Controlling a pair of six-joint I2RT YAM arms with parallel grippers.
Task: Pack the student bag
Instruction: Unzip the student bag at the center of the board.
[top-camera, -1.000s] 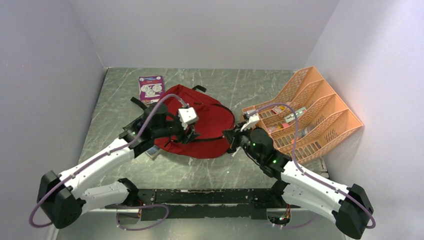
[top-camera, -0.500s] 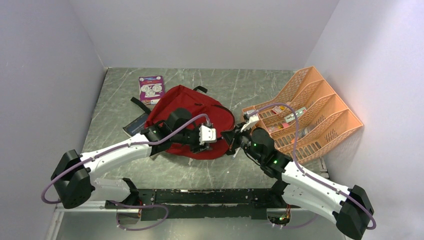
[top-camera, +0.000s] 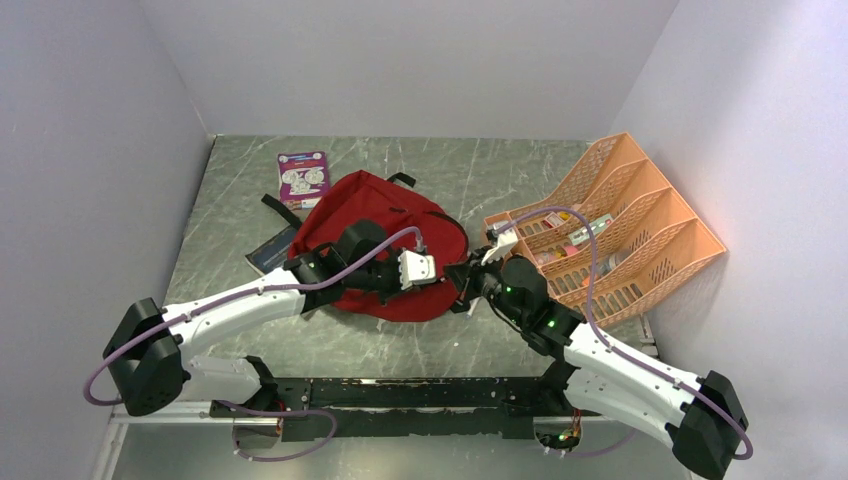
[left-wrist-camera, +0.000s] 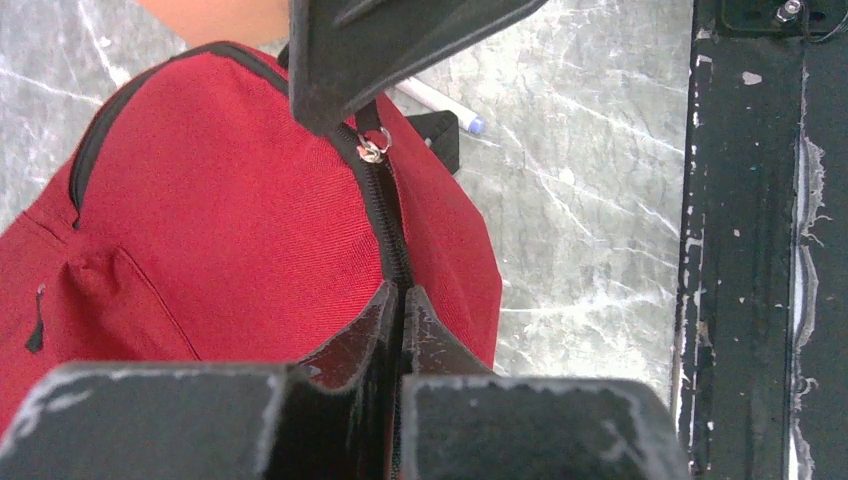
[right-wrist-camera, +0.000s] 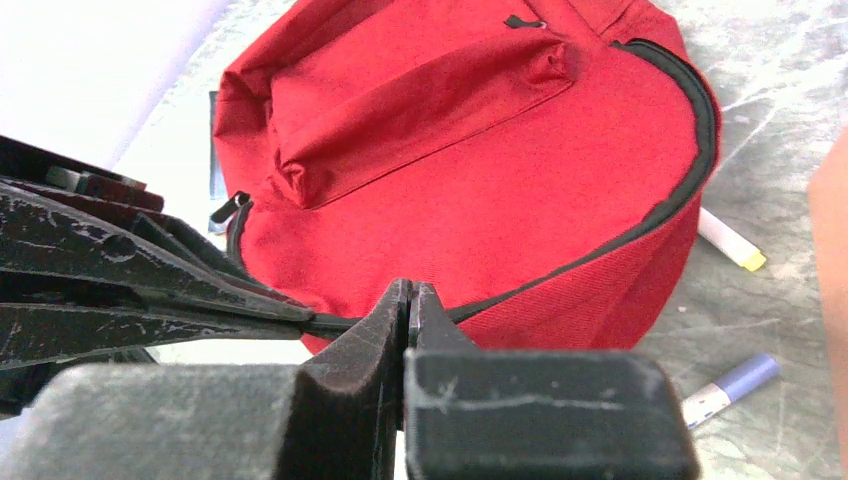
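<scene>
The bag (top-camera: 380, 205) lies flat, its zipper (left-wrist-camera: 385, 215) running along its near right edge from one gripper to the other. The left gripper (left-wrist-camera: 400, 310) and right gripper (right-wrist-camera: 408, 305) both pinch that zipper, jaws fully closed, nearly touching each other.

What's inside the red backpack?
Nothing inside shows. The student bag has its zipper closed along the visible stretch, so red fabric covers whatever it holds.

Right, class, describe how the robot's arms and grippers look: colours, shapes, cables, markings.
Both the left arm and right arm have white tubular links, black joints and a purple cable. Green lights glow on the right arm. Left gripper and right gripper have black, scuffed wedge-shaped fingers.
</scene>
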